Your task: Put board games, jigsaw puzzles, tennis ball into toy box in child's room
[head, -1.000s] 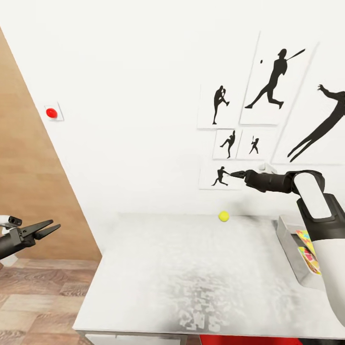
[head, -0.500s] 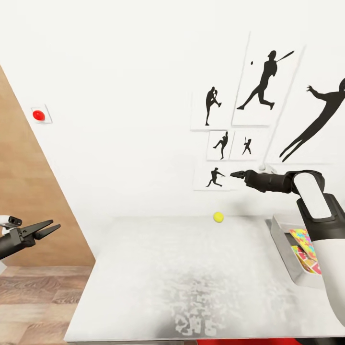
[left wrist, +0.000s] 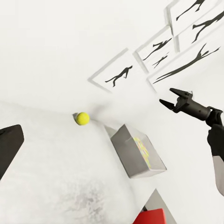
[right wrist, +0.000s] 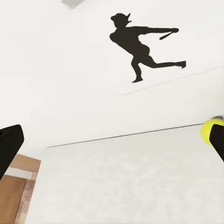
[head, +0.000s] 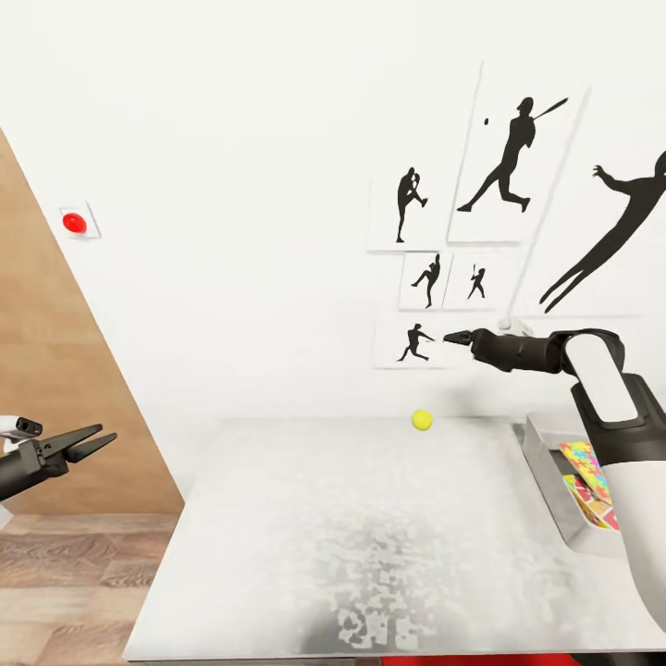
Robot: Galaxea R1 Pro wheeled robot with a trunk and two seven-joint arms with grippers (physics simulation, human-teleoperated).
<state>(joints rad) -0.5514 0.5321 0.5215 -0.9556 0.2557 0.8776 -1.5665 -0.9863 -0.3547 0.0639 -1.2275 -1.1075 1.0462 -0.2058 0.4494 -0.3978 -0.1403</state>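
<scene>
Ball (head: 422,420) at far edge of worktop (head: 351,527), against wall, well apart from both grippers. Box (head: 546,467) at right end of worktop, puzzle (head: 583,459) inside with a printed game cover (head: 592,504) just nearer. Right gripper (head: 456,338) raised above worktop, right of ball, fingers spread wide, holding nothing. Left gripper (head: 85,440) off worktop's left edge, over wood floor (head: 65,583), fingers wide open, empty. Batter silhouettes (head: 509,166) on wall behind.
</scene>
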